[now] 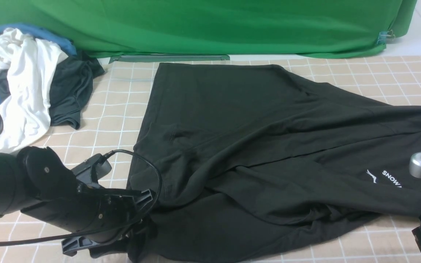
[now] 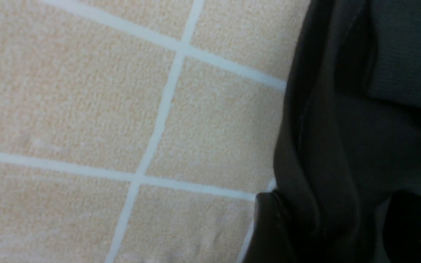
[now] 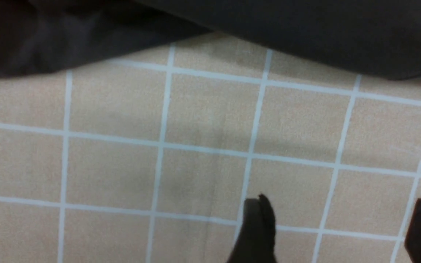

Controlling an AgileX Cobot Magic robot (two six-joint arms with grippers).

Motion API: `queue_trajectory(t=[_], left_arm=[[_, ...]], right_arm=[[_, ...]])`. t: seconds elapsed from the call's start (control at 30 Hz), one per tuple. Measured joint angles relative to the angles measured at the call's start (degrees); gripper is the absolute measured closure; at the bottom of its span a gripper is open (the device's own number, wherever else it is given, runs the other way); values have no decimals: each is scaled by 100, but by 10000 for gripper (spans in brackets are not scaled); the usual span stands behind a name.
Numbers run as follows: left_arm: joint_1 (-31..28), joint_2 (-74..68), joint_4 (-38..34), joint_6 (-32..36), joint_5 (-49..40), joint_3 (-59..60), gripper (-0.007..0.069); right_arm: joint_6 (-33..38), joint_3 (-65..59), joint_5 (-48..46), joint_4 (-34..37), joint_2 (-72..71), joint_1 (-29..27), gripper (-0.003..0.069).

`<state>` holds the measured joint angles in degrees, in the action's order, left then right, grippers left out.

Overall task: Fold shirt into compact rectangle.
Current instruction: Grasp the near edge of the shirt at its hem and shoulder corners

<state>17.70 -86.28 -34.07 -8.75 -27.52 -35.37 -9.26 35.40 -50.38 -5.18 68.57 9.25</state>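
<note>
Front view: the black shirt (image 1: 254, 146) lies rumpled across the checked surface (image 1: 97, 120), with a pile of clothes (image 1: 27, 80) off its far left corner. The left hand (image 1: 130, 223) is at the shirt's near left corner; its fingers are partly open; whether they are moving cannot be told.

Left wrist view: the shirt's folded edge lies on the surface.

Right wrist view: the right hand (image 3: 338, 230), fingers wide apart and empty, hovers just off the shirt's near edge.

The beige checked table cover (image 1: 115, 109) bears the rumpled black shirt (image 1: 254, 138) and, far left, a clothes heap (image 1: 31, 80).
</note>
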Motion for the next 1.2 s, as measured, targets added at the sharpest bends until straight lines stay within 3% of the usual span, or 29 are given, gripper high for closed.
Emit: queue_trajectory(t=[0.37, 0.43, 0.57, 0.63, 1.0, 1.1, 1.2], left_arm=[[-10, -327, -239, 204, 14, -84, 258], [-9, -353, -217, 280, -23, -102, 300], [-41, -400, -105, 334, -50, -106, 510], [-52, -392, -93, 376, -61, -106, 575], [3, 864, 650, -53, -771, -19, 602], [3, 1192, 738, -94, -1039, -19, 602], [3, 1348, 841, -128, -1168, -19, 602]], right_arm=[[17, 0, 0, 5, 0, 0, 128], [17, 0, 0, 5, 0, 0, 128], [17, 0, 0, 5, 0, 0, 128], [24, 0, 0, 5, 0, 0, 128], [108, 0, -38, -1, 0, 0, 134], [124, 0, -79, -8, 0, 0, 230], [124, 0, -147, -83, 0, -19, 407]])
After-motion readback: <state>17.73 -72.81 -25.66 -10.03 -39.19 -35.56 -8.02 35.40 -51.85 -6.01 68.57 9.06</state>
